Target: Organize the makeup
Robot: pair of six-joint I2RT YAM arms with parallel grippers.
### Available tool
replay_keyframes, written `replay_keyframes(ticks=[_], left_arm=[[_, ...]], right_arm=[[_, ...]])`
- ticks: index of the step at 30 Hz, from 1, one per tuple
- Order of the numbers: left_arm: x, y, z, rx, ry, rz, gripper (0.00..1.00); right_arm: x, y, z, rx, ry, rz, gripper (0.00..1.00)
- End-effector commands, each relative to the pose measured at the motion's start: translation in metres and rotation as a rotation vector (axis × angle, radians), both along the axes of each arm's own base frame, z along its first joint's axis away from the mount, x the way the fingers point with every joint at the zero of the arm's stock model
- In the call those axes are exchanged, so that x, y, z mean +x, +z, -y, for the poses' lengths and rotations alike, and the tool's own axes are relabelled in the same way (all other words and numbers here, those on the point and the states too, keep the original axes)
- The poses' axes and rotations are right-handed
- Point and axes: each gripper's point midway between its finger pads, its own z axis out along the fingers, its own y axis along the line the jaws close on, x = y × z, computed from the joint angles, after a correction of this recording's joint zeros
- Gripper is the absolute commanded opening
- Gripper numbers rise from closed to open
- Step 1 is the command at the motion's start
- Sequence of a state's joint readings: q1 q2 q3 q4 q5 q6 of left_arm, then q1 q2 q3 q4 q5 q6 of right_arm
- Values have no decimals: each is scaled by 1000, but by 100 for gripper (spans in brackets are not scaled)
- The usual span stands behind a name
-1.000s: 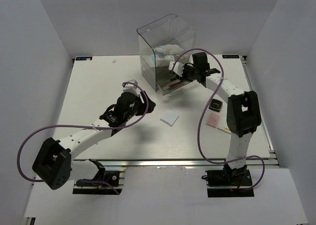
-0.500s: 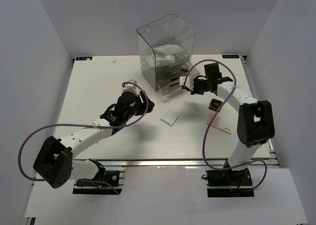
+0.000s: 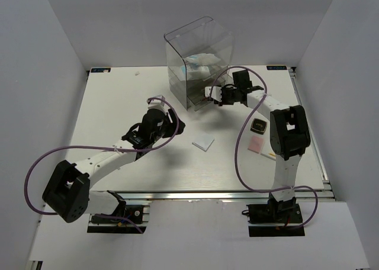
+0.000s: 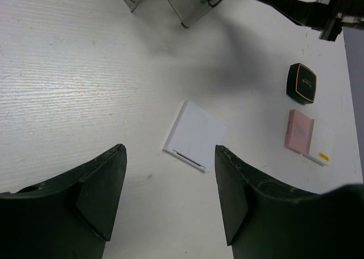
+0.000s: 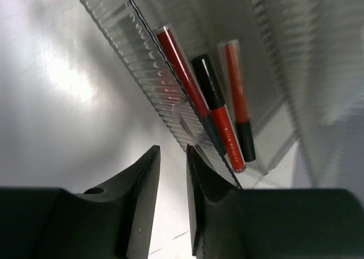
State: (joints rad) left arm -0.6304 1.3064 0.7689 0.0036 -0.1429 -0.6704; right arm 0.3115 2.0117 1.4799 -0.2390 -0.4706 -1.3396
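The clear drawer box [image 3: 198, 54] stands at the back of the table, with white packets [image 3: 198, 64] inside it. My right gripper [image 3: 212, 96] is at the box's lower front. In the right wrist view its jaws [image 5: 173, 151] stand a narrow gap apart with nothing between them, right beside a ribbed clear drawer [image 5: 136, 60] holding red and black sticks [image 5: 224, 128]. My left gripper [image 3: 176, 127] hovers open over the table, just left of a white pad [image 4: 195, 135]. A black compact [image 4: 301, 83] and a pink palette [image 4: 298, 131] lie at the right.
A thin white strip with a yellow mark [image 4: 318, 151] lies against the pink palette. The right arm's cable loops above the black compact [image 3: 259, 126]. White walls close in the table [image 3: 118, 104] on three sides.
The right gripper drew back to the right from the box, then returned to its lower front. Its jaws narrowed. The left arm has hardly moved.
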Motion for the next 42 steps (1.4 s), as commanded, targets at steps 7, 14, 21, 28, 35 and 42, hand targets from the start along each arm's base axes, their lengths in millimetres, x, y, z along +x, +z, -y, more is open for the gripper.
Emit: replay_keyframes(ticks=[7,14,21,28,35,42], left_arm=[[4,23,-3,-30,17,50,73],[7,24,-1,-30,17,50,73],[4,17,-4,-14,23,25,73],[6,16,-2,-14,24,22,73],[6,16,-8,-9,47,30,73],[9,21,-16,-12,79,50,70]], right_arm=[[49,37,-29,85,-20,164,50],[57,35,-34,135,-56,147,64],[57,37,-38,188,-75,127,79],[47,38,-38,222,-91,94,83],[27,61,-15,354,-277,-16,63],[3,39,-8,765,-767,-585,32]])
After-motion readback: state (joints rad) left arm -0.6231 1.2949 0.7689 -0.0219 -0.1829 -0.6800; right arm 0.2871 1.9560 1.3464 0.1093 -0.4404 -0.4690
